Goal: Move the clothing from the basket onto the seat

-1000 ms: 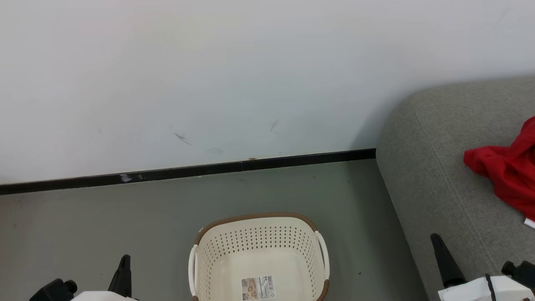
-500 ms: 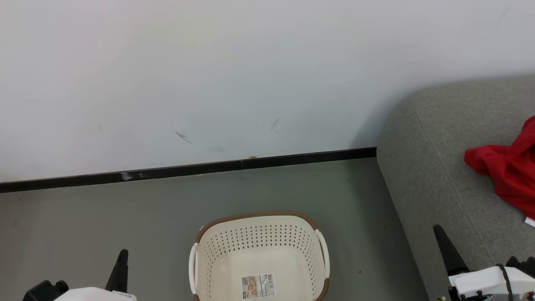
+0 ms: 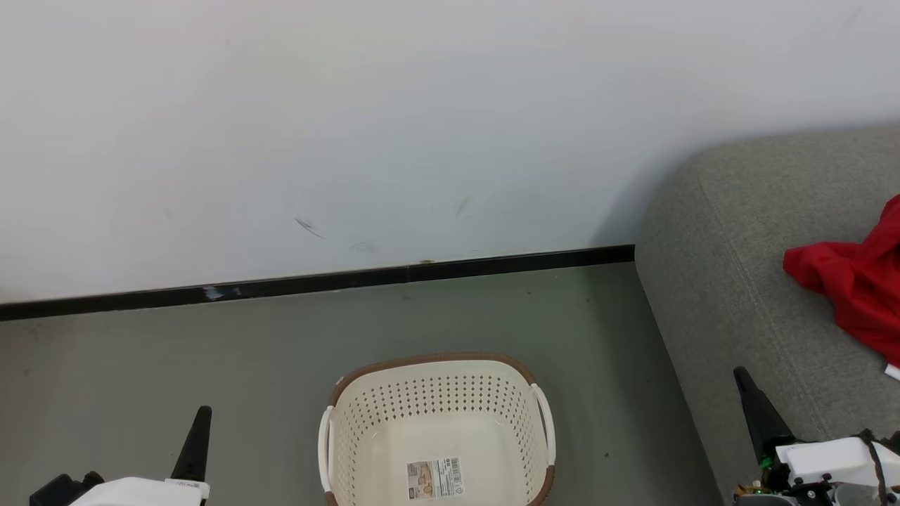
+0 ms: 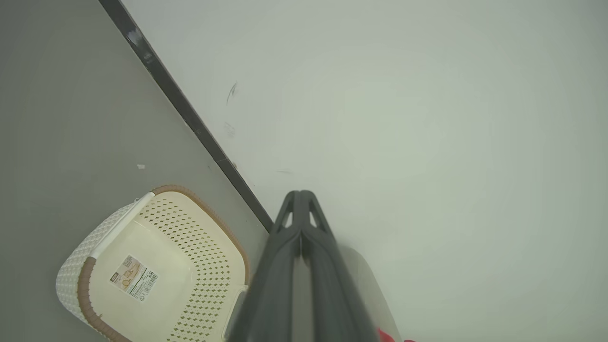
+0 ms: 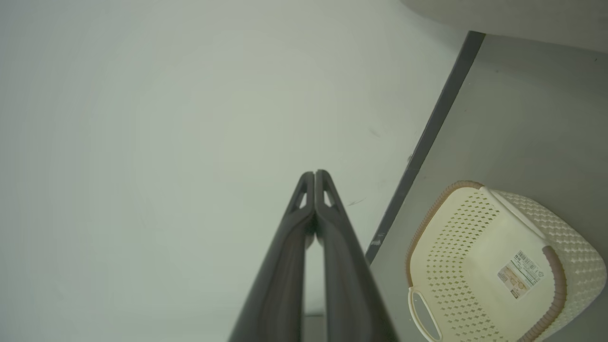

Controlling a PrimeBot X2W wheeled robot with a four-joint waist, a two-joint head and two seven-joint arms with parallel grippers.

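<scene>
Arms settle a little further at rest — left gripper (image 3: 202,418) and right gripper (image 3: 744,379) both pressed together, empty — as the basket (image 3: 436,393) stands bare and the red clothing (image 3: 854,295) lies on the seat (image 3: 724,281), the job seemingly done.

light: bright, even, diffuse | shadow: soft on wall (image 3: 622,211) beside seat (image 3: 731,295) | wrist views: corners dimmer, left gripper (image 4: 300,194) blurred near lens
</scene>
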